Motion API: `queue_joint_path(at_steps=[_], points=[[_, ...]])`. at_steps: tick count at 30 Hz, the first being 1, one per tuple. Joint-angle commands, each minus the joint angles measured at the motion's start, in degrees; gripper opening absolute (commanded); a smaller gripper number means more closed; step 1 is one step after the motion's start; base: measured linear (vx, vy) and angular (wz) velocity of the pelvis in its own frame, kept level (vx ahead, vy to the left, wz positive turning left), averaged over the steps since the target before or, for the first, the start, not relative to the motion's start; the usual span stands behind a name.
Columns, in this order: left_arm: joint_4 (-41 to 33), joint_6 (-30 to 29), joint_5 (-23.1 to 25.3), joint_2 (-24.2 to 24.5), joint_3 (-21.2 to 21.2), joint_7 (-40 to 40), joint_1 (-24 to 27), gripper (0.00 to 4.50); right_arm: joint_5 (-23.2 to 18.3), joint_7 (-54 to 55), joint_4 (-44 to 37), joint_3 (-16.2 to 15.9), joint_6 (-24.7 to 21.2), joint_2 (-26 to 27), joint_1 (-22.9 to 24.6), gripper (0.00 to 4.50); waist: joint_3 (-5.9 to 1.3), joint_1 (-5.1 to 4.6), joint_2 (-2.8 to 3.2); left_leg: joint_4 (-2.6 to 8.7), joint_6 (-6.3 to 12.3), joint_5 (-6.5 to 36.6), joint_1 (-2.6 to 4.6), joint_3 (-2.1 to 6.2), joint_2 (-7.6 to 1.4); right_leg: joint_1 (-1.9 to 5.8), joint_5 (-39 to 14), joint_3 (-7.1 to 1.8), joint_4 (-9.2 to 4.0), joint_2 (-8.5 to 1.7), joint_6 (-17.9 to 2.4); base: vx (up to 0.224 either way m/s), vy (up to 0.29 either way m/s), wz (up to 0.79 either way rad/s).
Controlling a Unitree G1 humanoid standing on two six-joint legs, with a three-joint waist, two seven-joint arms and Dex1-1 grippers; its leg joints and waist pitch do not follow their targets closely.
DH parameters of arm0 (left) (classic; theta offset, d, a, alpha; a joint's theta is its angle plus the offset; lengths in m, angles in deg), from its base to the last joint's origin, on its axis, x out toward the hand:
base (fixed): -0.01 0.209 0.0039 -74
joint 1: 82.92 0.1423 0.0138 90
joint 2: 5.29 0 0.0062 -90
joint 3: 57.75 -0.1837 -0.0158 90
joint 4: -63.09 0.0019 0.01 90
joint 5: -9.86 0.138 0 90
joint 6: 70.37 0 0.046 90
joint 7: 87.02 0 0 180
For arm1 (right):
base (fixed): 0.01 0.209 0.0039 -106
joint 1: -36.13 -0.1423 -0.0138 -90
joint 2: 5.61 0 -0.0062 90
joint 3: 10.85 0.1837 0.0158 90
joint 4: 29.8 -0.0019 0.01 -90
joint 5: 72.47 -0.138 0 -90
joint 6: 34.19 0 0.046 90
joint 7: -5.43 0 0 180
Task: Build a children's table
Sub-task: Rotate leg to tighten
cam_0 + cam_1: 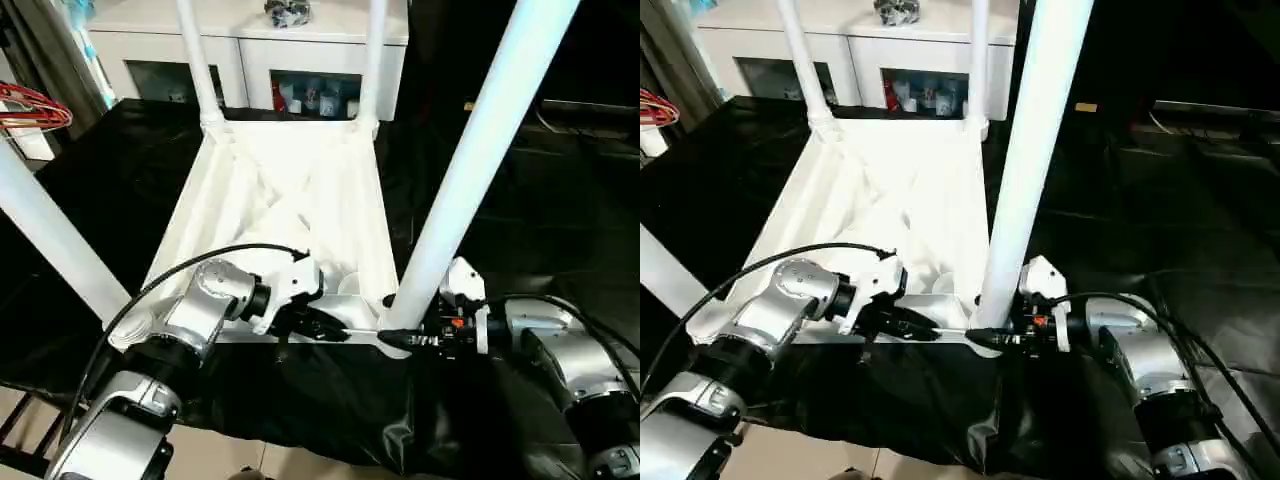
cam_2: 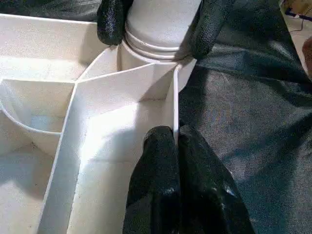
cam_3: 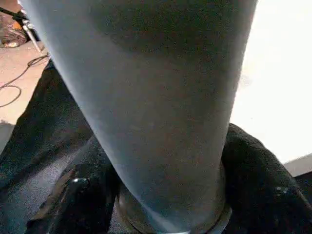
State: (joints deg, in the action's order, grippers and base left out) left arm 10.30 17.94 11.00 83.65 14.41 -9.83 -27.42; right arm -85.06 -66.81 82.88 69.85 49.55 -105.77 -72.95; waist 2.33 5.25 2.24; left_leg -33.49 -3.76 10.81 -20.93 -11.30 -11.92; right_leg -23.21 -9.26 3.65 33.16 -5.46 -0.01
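Two black fingers of the right gripper (image 1: pixel 400 335) clasp the base of the near-right leg (image 1: pixel 470 160) where it enters the tabletop's (image 1: pixel 290 200) corner socket. The left gripper (image 2: pixel 176 141), clenched on the rim wall beside that socket, steadies the upturned top. Best keep the leg upright and press straight down.

Two silver forearms reach inward toward the near right table leg (image 1: pixel 470 170). The left gripper (image 1: pixel 335 328), fingers pressed together, pinches a thin rib beside the leg's base. The right gripper (image 1: pixel 400 338) clasps that base, one finger on either side.
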Motion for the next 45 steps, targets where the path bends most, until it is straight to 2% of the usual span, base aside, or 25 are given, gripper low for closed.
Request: queue_joint_path(at_steps=[1, 3, 6, 8, 9, 11, 12, 14, 15, 16, 17, 18, 20, 23, 24, 28, 30, 31, 33, 35, 37, 39, 40, 42, 45], points=[[-0.7, -0.5, -1.5, -3.5, 1.6, -6.0, -0.6, 0.00, 0.5, 0.8, 0.4, -2.3, -1.0, 2.2, 1.3, 2.61, -3.42, -0.10, -0.78, 3.77, 4.59, 11.2, 0.68, 0.34, -1.55, 2.64, -12.8, -1.82, -3.29, -2.55, -14.0, 0.000, 0.000, 0.00], [0.0, -1.1, -0.7, -4.6, 1.7, -9.1, -1.0, 0.00, 1.1, 4.3, 1.6, -1.4, 0.5, 3.6, 0.9, 2.61, -3.30, -0.31, -0.77, 3.93, 3.86, 12.3, 0.61, 0.38, -1.51, 2.66, -14.4, -1.82, -3.43, -2.60, -13.7, 0.000, 0.000, 0.00], [1.5, -2.1, 1.0, -6.9, 2.0, -15.5, -2.1, 0.00, 3.7, 14.9, 5.6, 0.5, 1.9, 7.4, -1.0, 2.61, -3.06, -0.84, -1.02, 4.17, 2.39, 14.7, 0.76, 0.55, -1.25, 2.46, -20.1, -1.78, -4.11, -2.71, -11.8, 0.000, 0.000, 0.00], [2.1, -3.0, 1.6, -8.3, 2.4, -18.8, -2.8, 0.00, 6.2, 22.4, 8.6, 1.0, 2.6, 9.9, -2.6, 2.61, -2.91, -1.85, -1.26, 4.37, 1.17, 16.2, 0.67, 0.85, -0.86, 2.55, -25.4, -1.50, -4.58, -2.69, -9.6, 0.000, 0.000, 0.00], [2.4, -3.5, 1.7, -9.1, 2.7, -20.4, -3.1, 0.00, 7.1, 26.4, 10.2, 1.3, 3.0, 11.4, -3.4, 2.61, -2.80, -2.08, -1.17, 4.42, 1.07, 17.0, 0.84, 0.88, -0.87, 2.35, -26.7, -1.51, -4.85, -2.71, -9.2, 0.000, 0.000, 0.00], [2.6, -3.9, 2.0, -9.8, 2.9, -22.0, -3.5, 0.00, 7.7, 29.9, 11.5, 1.7, 3.0, 13.0, -4.3, 2.61, -2.78, -2.58, -1.40, 4.27, 1.49, 17.6, 0.99, 0.88, -0.72, 2.08, -29.7, -1.49, -5.35, -2.72, -8.0, 0.000, 0.000, 0.00], [3.2, -5.2, 3.0, -11.2, 3.2, -26.0, -4.3, 0.00, 8.0, 36.8, 14.1, 3.0, 2.4, 16.4, -6.2, 2.61, -2.73, -2.67, -1.77, 4.24, 1.60, 17.6, 1.03, 0.84, -0.70, 1.89, -30.3, -1.49, -5.52, -2.67, -7.7, 0.000, 0.000, 0.00], [3.7, -5.8, 3.8, -12.0, 3.3, -28.7, -4.9, 0.00, 7.4, 41.2, 15.7, 4.5, 1.8, 19.2, -7.8, 2.61, -2.83, -3.24, -1.39, 4.47, 1.10, 17.0, 0.71, 1.14, -0.70, 2.09, -30.4, -1.30, -5.34, -2.70, -7.3, 0.000, 0.000, 0.00], [3.8, -6.0, 4.0, -12.2, 3.3, -29.3, -5.0, 0.00, 7.1, 42.6, 16.5, 5.2, 2.1, 20.6, -8.4, 2.61, -2.88, -3.32, -1.57, 4.44, 1.18, 16.8, 0.62, 1.13, -0.70, 2.13, -29.7, -1.30, -5.32, -2.65, -7.3, 0.000, 0.000, 0.00], [3.8, -6.0, 4.2, -12.3, 3.2, -29.5, -5.0, 0.00, 7.5, 42.3, 16.5, 4.9, 3.0, 21.2, -8.6, 2.61, -2.87, -3.23, -1.47, 4.41, 1.39, 17.0, 0.80, 1.04, -0.74, 1.90, -28.6, -1.41, -5.33, -2.65, -7.7, 0.000, 0.000, 0.00], [3.8, -6.0, 4.2, -12.3, 3.2, -29.5, -5.0, 0.00, 7.5, 42.3, 16.5, 4.9, 3.0, 21.2, -8.6, 2.61, -2.92, -3.26, -1.54, 4.41, 1.87, 16.8, 0.57, 0.98, -0.69, 2.07, -27.2, -1.46, -5.20, -2.58, -8.1, 0.000, 0.000, 0.00], [3.6, -5.9, 4.4, -12.3, 3.1, -29.6, -4.8, 0.00, 8.3, 41.6, 16.7, 4.0, 4.4, 21.5, -8.9, 2.95, -2.99, -3.13, -1.42, 4.38, 2.16, 16.5, 0.64, 0.91, -0.80, 2.01, -25.6, -1.56, -5.06, -2.62, -8.6, 0.000, 0.000, 0.00], [3.3, -5.5, 4.4, -12.1, 2.9, -29.0, -4.5, 0.00, 9.7, 42.5, 17.3, 3.2, 5.6, 21.0, -9.3, 3.30, -3.02, -3.12, -1.36, 4.38, 2.49, 15.8, 0.48, 0.82, -0.80, 2.20, -23.0, -1.62, -4.74, -2.49, -9.5, 0.000, 0.000, 0.00], [2.8, -4.3, 4.1, -11.5, 2.4, -27.1, -4.0, 0.00, 9.1, 41.5, 17.1, 3.7, 5.5, 20.1, -9.3, 3.40, -3.07, -3.15, -1.30, 4.34, 2.67, 15.2, 0.44, 0.74, -0.79, 2.35, -21.2, -1.67, -4.53, -2.51, -10.4, 0.000, 0.000, 0.00], [2.4, -2.8, 3.5, -10.9, 2.2, -24.8, -3.5, 0.00, 8.2, 38.6, 16.2, 4.2, 5.5, 18.5, -9.0, 3.65, -3.05, -3.14, -1.31, 4.36, 2.75, 15.3, 0.47, 0.73, -0.83, 2.37, -21.0, -1.68, -4.51, -2.51, -10.6, 0.000, 0.000, 0.00], [1.8, -2.2, 2.4, -9.9, 2.3, -21.8, -3.2, 0.00, 7.3, 33.2, 13.7, 4.0, 6.5, 15.6, -7.4, 3.96, -3.15, -2.99, -1.35, 4.15, 3.89, 14.7, 0.57, 0.56, -0.96, 2.45, -18.9, -1.80, -4.37, -2.51, -11.5, 0.000, 0.000, 0.00], [1.4, -1.6, 1.4, -8.7, 2.3, -18.6, -2.9, 0.00, 5.7, 27.1, 11.1, 3.8, 6.3, 12.6, -5.8, 3.96, -3.28, -2.55, -1.69, 3.96, 4.79, 13.4, 0.72, 0.39, -0.99, 2.54, -17.1, -1.87, -4.16, -2.47, -12.1, 0.000, 0.000, 0.00], [1.4, -1.6, 1.4, -8.7, 2.3, -18.6, -2.9, 0.00, 5.7, 27.1, 11.1, 3.8, 6.3, 12.6, -5.8, 3.96, -3.29, -2.43, -1.64, 3.93, 5.06, 12.8, 0.63, 0.38, -1.04, 2.61, -16.4, -1.92, -4.03, -2.53, -12.3, 0.000, 0.000, 0.00], [0.6, -1.2, 0.5, -7.3, 2.3, -15.4, -2.6, 0.00, 4.1, 20.6, 8.7, 3.6, 5.1, 9.9, -4.2, 3.96, -3.38, -2.18, -1.72, 3.88, 5.57, 11.3, 0.36, 0.43, -1.06, 2.95, -14.9, -1.83, -3.72, -2.47, -12.6, 0.000, 0.000, 0.00], [0.4, -1.2, -0.1, -6.6, 2.4, -13.7, -2.4, 0.00, 2.9, 16.3, 7.1, 3.3, 4.2, 8.3, -3.3, 3.96, -3.52, -1.59, -1.46, 3.67, 6.67, 9.4, 0.32, 0.32, -1.36, 2.84, -11.6, -1.79, -3.24, -2.42, -13.7, 0.000, 0.000, 0.00], [-0.2, -0.7, -1.0, -5.6, 2.2, -10.1, -2.0, 0.00, 1.6, 11.8, 5.5, 2.6, 3.1, 6.5, -2.4, 3.96, -3.59, -1.34, -1.50, 3.61, 6.93, 8.5, 0.13, 0.35, -1.33, 3.09, -9.9, -1.68, -2.94, -2.38, -14.4, 0.000, 0.000, 0.00], [-0.9, -0.7, -2.0, -4.3, 2.0, -5.9, -1.6, 0.00, 0.6, 6.8, 3.8, 1.3, 1.7, 4.1, -1.3, 3.96, -3.59, -1.14, -1.31, 3.50, 7.30, 8.6, 0.21, 0.29, -1.39, 2.94, -8.8, -1.70, -2.78, -2.38, -15.0, 0.000, 0.000, 0.00], [-0.9, -0.7, -2.0, -4.0, 1.9, -5.3, -1.6, 0.00, 0.6, 6.1, 3.6, 1.1, 1.5, 3.8, -1.2, 3.72, -3.55, -1.01, -1.26, 3.54, 7.19, 9.2, 0.30, 0.26, -1.46, 2.84, -9.2, -1.71, -2.85, -2.40, -15.1, 0.000, 0.000, 0.00], [-0.8, -0.7, -2.2, -3.4, 1.8, -4.0, -1.6, 0.00, 0.5, 4.5, 3.1, 0.5, 0.8, 2.8, -0.8, 3.64, -3.46, -0.96, -0.89, 3.64, 6.39, 10.3, 0.38, 0.27, -1.49, 2.70, -10.4, -1.72, -3.03, -2.44, -15.1, 0.000, 0.000, 0.00], [-0.9, -1.3, -2.6, -2.2, 1.3, -0.9, -1.6, 0.00, 0.8, 1.6, 1.7, -0.5, -0.3, 1.1, -0.3, 3.27, -3.43, -0.54, -0.92, 3.76, 5.20, 11.4, 0.57, 0.31, -1.52, 2.76, -12.3, -1.78, -3.19, -2.50, -14.4, 0.000, 0.000, 0.00]])
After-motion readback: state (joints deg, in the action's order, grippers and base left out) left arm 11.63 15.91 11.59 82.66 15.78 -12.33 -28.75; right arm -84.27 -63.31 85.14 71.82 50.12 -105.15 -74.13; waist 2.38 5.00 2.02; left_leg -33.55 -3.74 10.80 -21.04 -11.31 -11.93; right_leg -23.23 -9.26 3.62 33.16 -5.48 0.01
